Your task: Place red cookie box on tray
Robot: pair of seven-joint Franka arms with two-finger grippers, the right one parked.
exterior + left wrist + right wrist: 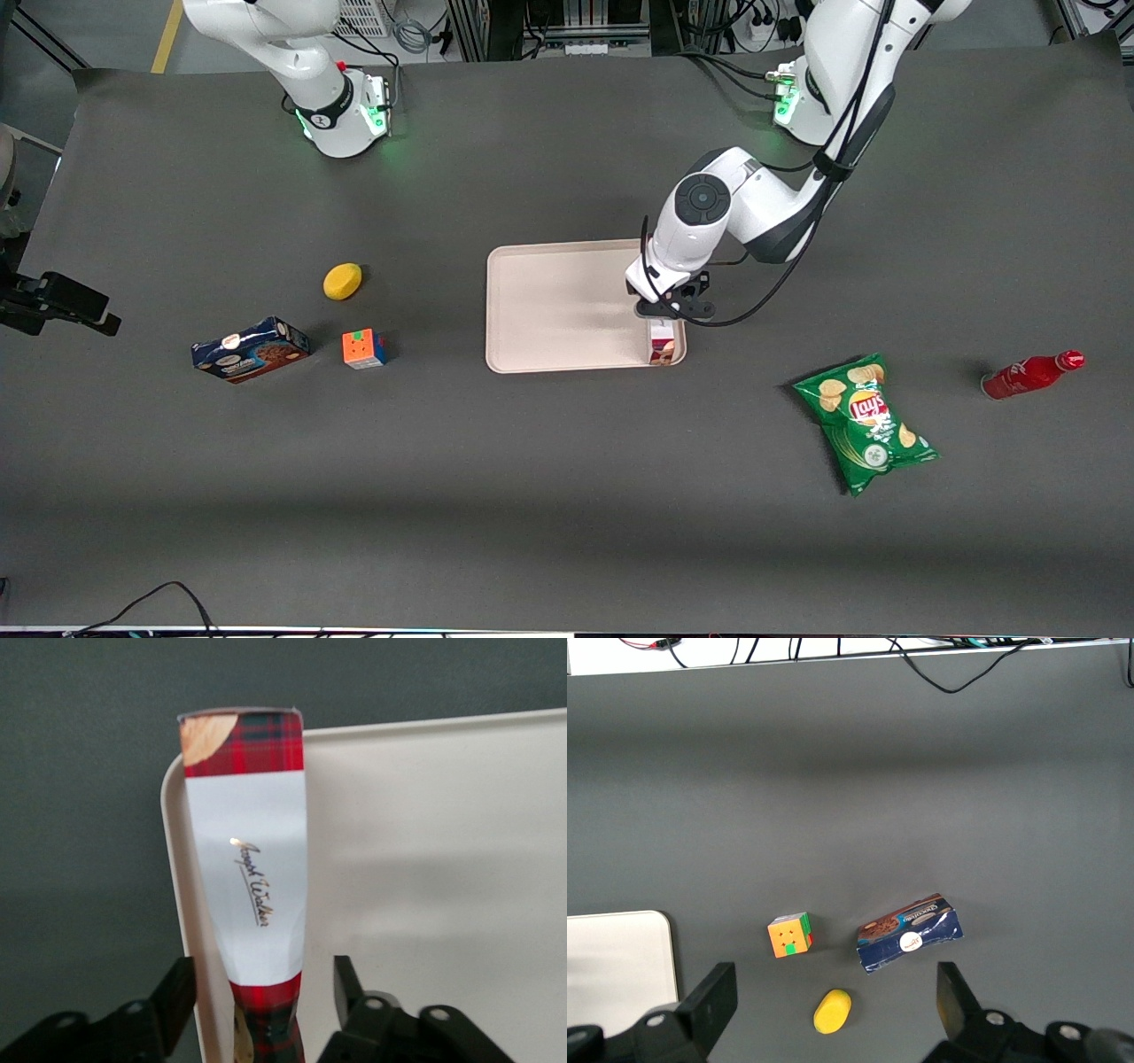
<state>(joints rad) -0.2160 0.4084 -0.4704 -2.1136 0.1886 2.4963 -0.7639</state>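
Red cookie box: lies along the tray's edge, lower right of the tray in the front view. Gripper: above it, jaws spread, clear of both sides. Likely light, stiff cardboard, crushable; best gripped mid-length across its narrow width.

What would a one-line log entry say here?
gripper: open, straddling dark red plaid cardboard cookie box | box: on pale pink-beige tray, at its rim

yellow lemon, blue cookie box beside colourful puzzle cube, green chip bag, red bottle lying toward working arm's end
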